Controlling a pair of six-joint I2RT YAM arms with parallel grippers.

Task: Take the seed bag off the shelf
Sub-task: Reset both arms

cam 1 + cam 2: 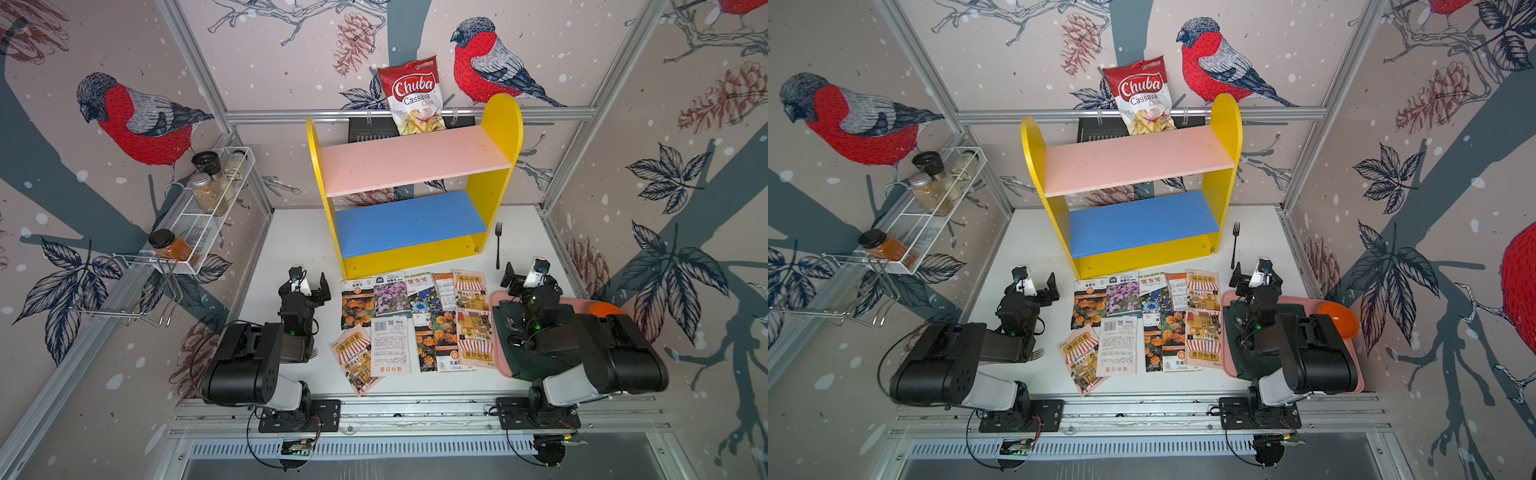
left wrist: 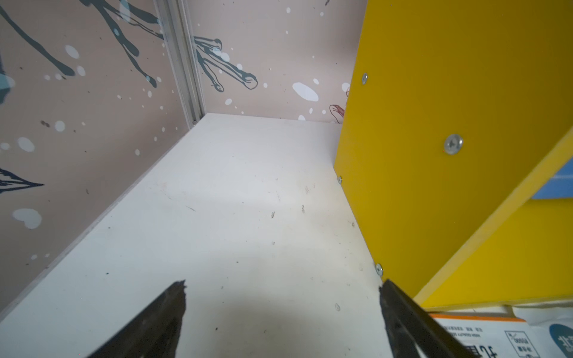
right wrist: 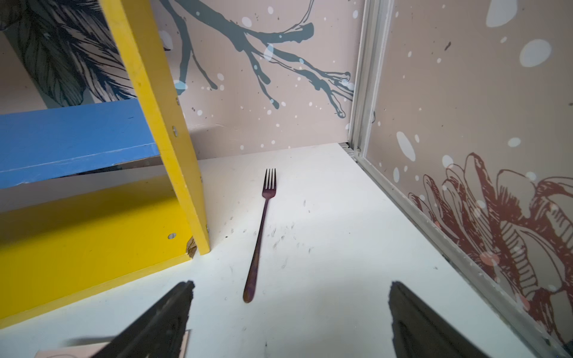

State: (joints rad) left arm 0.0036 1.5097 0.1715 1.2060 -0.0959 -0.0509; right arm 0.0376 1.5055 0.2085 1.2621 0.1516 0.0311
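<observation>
The shelf (image 1: pixel 415 162) (image 1: pixel 1133 162) stands at the back centre, yellow-sided, and its pink upper board and blue lower board (image 1: pixel 409 222) are both bare. Several seed bags (image 1: pixel 390 295) (image 1: pixel 1121 297) lie flat in two rows on the white table just in front of it. My left gripper (image 1: pixel 309 289) (image 1: pixel 1038 291) (image 2: pixel 282 288) hovers open beside the shelf's left panel (image 2: pixel 434 155), with a seed bag's corner (image 2: pixel 496 334) by one finger. My right gripper (image 1: pixel 521 278) (image 1: pixel 1250 276) (image 3: pixel 291 288) stands open by the shelf's right panel (image 3: pixel 155 124), holding nothing.
A dark fork (image 1: pixel 498 245) (image 3: pixel 260 235) lies right of the shelf, ahead of my right gripper. A chips bag (image 1: pixel 413 97) hangs behind the shelf. A white wire rack (image 1: pixel 212 208) with jars is on the left wall. A pink tray (image 1: pixel 503 332) with an orange bowl (image 1: pixel 604 309) lies under my right arm.
</observation>
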